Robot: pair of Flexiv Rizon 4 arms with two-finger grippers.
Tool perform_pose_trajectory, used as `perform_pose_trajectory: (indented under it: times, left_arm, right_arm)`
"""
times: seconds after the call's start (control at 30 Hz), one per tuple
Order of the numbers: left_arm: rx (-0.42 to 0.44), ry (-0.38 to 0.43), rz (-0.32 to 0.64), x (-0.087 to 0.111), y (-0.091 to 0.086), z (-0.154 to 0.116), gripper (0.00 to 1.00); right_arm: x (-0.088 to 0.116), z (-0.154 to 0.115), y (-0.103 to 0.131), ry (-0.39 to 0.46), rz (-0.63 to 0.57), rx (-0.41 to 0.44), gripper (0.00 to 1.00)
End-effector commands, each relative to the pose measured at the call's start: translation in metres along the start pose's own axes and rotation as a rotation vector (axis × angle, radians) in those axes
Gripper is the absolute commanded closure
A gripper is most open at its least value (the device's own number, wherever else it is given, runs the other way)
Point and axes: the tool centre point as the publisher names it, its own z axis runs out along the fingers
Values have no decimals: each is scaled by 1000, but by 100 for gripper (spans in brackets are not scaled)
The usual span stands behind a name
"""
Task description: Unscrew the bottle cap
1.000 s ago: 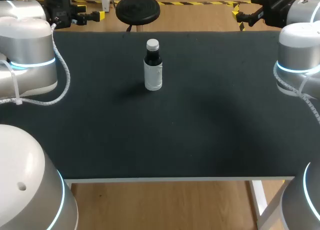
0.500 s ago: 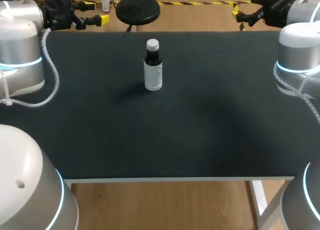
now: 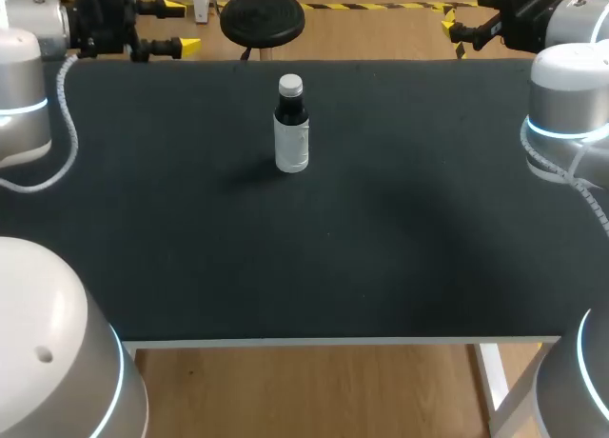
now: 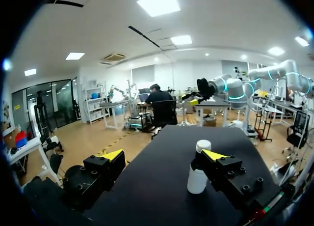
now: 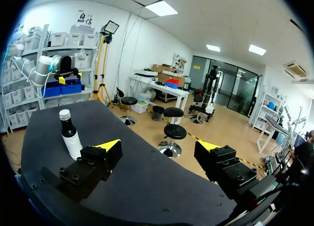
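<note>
A small dark bottle [image 3: 291, 126] with a white label and a white cap [image 3: 290, 82] stands upright on the black table [image 3: 381, 238], toward the back middle. My left gripper [image 3: 173, 28] hangs open over the table's back left corner, well left of the bottle. In the left wrist view the bottle [image 4: 198, 171] stands ahead of the open gripper [image 4: 164, 155], partly behind one finger. My right gripper [image 3: 472, 15] hangs open at the back right corner. In the right wrist view the bottle [image 5: 70, 134] stands far off beside the open gripper [image 5: 159, 146]. Nothing is held.
The table's front edge [image 3: 333, 342] runs across the near side of the head view. My arms' large grey links [image 3: 571, 105] stand at both sides of the table.
My left arm has swung back and to the left, and its gripper now sits a little farther left at the back edge. The bottle and the right arm have not moved.
</note>
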Motion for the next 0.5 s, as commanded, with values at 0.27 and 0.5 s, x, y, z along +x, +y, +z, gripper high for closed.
perform_pose_trajectory:
  times: [0.27, 0.5]
  left_arm:
    - [-2, 41, -1, -3, 0, 0, 0]
    - [12, 132, 21, 24, 15, 18, 0]
  right_arm:
    - [-1, 0, 1, 2, 0, 2, 0]
    - [-1, 0, 1, 2, 0, 2, 0]
